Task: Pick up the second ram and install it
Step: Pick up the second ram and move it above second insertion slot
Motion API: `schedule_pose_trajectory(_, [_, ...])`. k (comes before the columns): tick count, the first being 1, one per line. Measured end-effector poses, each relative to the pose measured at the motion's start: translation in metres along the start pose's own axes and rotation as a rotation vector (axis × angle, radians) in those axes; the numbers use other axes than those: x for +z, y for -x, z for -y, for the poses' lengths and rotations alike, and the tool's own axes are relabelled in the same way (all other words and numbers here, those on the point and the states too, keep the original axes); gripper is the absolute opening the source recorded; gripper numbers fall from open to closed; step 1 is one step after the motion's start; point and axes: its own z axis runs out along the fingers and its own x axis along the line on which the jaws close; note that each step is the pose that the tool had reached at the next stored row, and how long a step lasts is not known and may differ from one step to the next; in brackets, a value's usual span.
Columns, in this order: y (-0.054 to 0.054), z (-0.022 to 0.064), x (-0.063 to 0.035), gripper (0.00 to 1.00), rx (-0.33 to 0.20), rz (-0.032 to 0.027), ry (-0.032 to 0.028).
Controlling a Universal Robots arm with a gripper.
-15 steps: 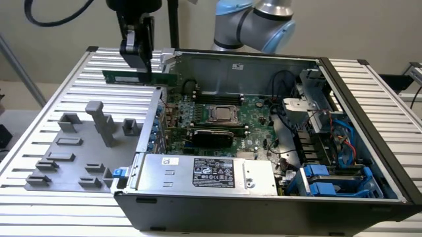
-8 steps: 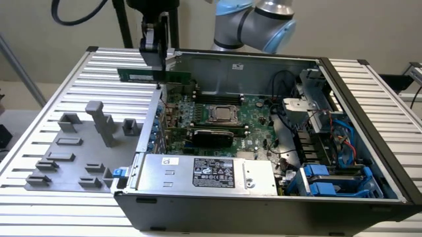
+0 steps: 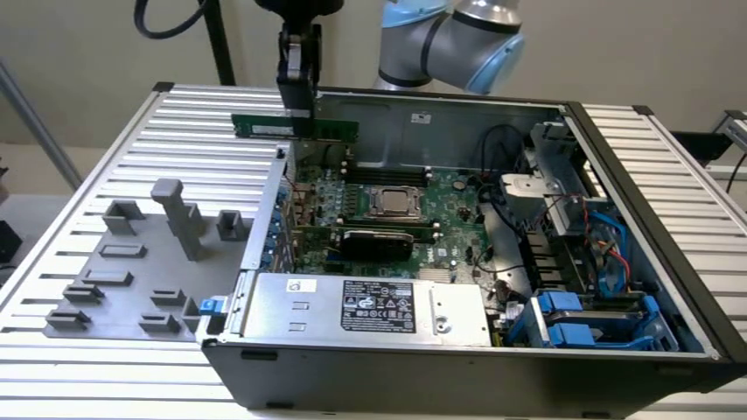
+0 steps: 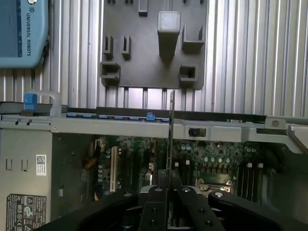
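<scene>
Currently on view, item by item.

Item: second ram [image 3: 262, 127], a long, thin green stick. It is held in the air over the far corner of the open computer case [image 3: 653, 219], on the exterior view's left. It sits level, long edge down, above the motherboard [image 3: 456, 201] and clear of it. In the wrist view the second ram [image 4: 172, 125] appears edge-on as a thin upright line.

Holder: tool [image 3: 300, 103], closed narrow on the stick. It pinches the two flat faces near the middle of the length, reaching down almost to the lower edge. The wrist view shows the tool [image 4: 169, 190] with a finger on either side of the board.

Handling, as I judge it: light, stiff along its length, but thin and brittle if twisted. The faces look smooth, so it could tilt in a loose pinch. A centred hold seems sound, because it leaves the lower contact edge and both short ends free. The small chips look like poor places to bear hard.

Surroundings: grey holder plate [image 3: 117, 280] on the ribbed worktop [image 3: 70, 385] beside the case, its slots bare. Power supply [image 3: 373, 306] sits at the near side of the case.

Not determined: which slot lies beneath the stick.
</scene>
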Motion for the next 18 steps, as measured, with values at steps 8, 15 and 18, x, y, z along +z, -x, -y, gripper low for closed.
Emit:
schedule_pose_trajectory(8, [0.015,0.0231,0.0013,0.14,0.000,-0.0035,0.0028])
schedule_pose_trajectory(15, [0.024,0.0497,0.0048,0.14,0.000,-0.0034,0.0092])
schedule_pose_trajectory(18, [0.026,0.0631,0.0067,0.14,0.000,-0.0033,0.0121])
